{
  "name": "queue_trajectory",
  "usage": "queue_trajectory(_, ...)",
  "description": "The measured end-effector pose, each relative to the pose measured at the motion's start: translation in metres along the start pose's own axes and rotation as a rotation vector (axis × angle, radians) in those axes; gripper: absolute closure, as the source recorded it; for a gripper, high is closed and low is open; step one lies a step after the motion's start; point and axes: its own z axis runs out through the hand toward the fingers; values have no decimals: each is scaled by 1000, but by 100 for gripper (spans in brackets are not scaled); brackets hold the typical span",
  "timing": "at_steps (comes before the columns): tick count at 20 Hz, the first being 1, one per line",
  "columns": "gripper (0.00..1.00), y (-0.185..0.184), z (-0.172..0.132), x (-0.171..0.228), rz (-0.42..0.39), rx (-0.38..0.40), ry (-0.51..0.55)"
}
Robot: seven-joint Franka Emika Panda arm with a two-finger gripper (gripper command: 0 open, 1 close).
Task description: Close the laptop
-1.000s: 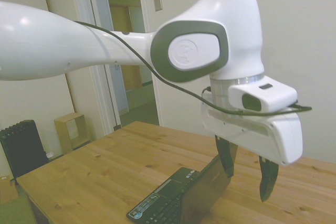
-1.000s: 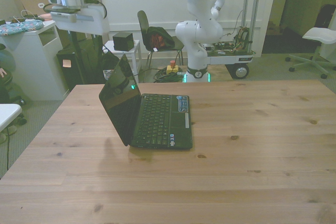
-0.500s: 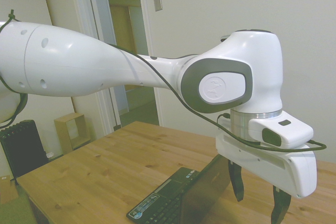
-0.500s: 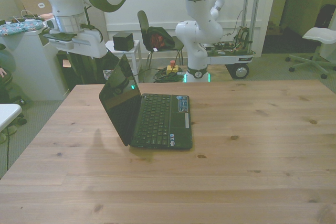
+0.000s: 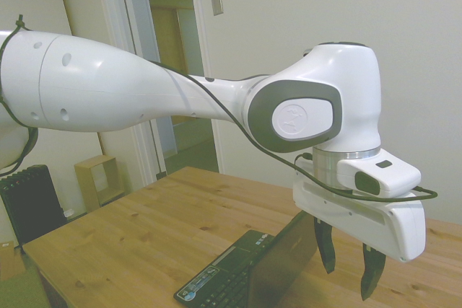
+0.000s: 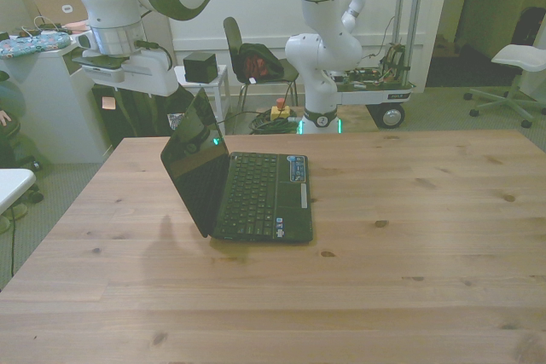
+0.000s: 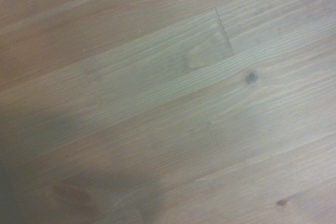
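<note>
The laptop (image 6: pixel 239 178) sits open left of centre in the front view, on the wooden bench (image 6: pixel 409 236), lid tilted up toward the frame's left. That lid looks thin, stiff and hinged, so a push near its top edge should swing it down; no grip needed, gently though. In the side view's lower right the tool (image 5: pixel 345 265) hangs behind the lid, fingers parted, pointing down, holding nothing.
</note>
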Motion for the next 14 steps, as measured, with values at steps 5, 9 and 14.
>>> queue_trajectory(5,100,-19,0,-11,-36,2,-1)
queue_trajectory(9,100,-36,-3,-27,-74,8,-2)
queue_trajectory(14,100,-61,-5,-58,-124,1,9)
